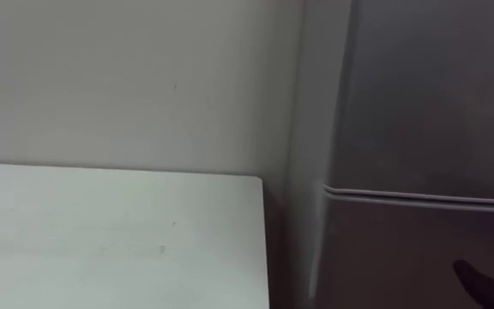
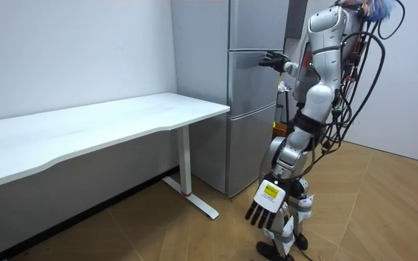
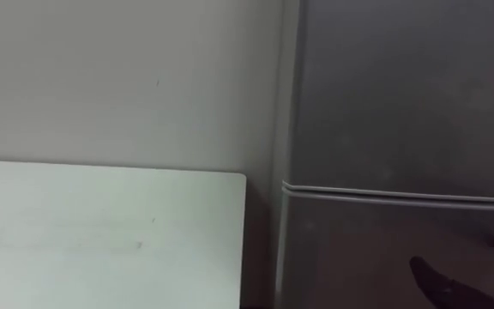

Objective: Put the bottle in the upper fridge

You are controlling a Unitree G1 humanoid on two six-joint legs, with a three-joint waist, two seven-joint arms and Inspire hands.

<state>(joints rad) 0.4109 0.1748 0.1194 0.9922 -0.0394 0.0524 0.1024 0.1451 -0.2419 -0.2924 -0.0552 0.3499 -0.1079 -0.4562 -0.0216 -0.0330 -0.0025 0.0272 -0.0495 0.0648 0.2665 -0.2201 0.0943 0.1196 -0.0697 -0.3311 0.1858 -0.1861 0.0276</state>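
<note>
Door-opening stage tbh: right hand (image 2: 271, 59), fingers straight, sat at the upper fridge door (image 2: 256, 25) seam, left hand (image 2: 267, 201) dangled loose, so hooking that edge looked next.

Bare office-like room: white desk (image 2: 122, 119), grey fridge (image 2: 252, 109), parquet floor (image 2: 383, 210).

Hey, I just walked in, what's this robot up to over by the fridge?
The humanoid stands facing the tall grey three-door fridge, beside the white rectangular table. Its right robot hand is raised, fingers straight, at the seam between the fridge's top two doors, which are both shut. Its left robot hand hangs open at its side.
</note>
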